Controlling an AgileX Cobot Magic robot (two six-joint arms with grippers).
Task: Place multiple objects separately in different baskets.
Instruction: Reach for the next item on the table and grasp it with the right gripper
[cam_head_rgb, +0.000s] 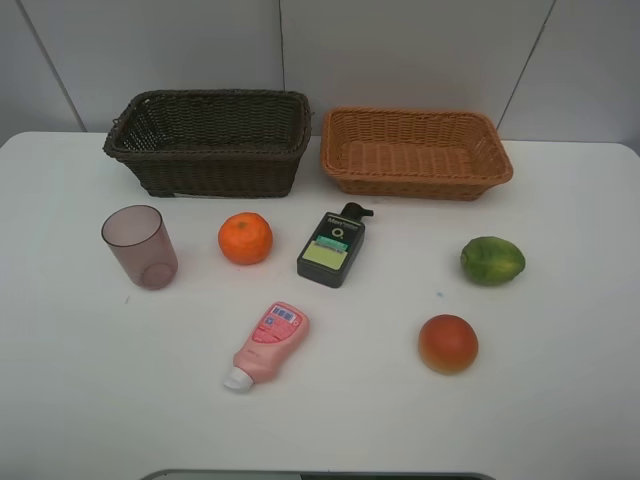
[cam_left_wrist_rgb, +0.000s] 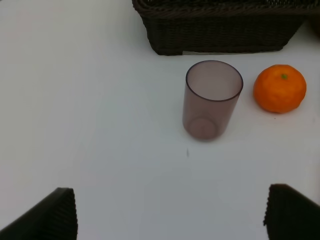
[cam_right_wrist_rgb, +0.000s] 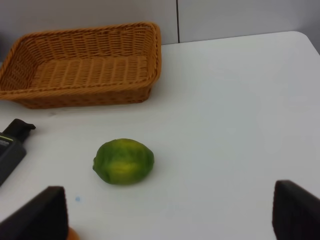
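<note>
On the white table stand a purple cup (cam_head_rgb: 140, 247) (cam_left_wrist_rgb: 211, 99), an orange (cam_head_rgb: 245, 238) (cam_left_wrist_rgb: 279, 88), a dark bottle (cam_head_rgb: 333, 246) (cam_right_wrist_rgb: 11, 149) lying flat, a pink tube (cam_head_rgb: 267, 343), a green lime-like fruit (cam_head_rgb: 492, 260) (cam_right_wrist_rgb: 123, 161) and a red-orange peach-like fruit (cam_head_rgb: 448, 343). The dark brown basket (cam_head_rgb: 210, 140) (cam_left_wrist_rgb: 220, 30) and the tan basket (cam_head_rgb: 414, 152) (cam_right_wrist_rgb: 80, 65) sit at the back, both with nothing in them. My left gripper (cam_left_wrist_rgb: 172, 215) is open, short of the cup. My right gripper (cam_right_wrist_rgb: 170, 215) is open, short of the lime. Neither arm shows in the exterior high view.
White wall panels rise behind the baskets. The table top runs on past the bottom of the exterior high view, and its rounded right corner (cam_right_wrist_rgb: 305, 37) lies beyond the lime.
</note>
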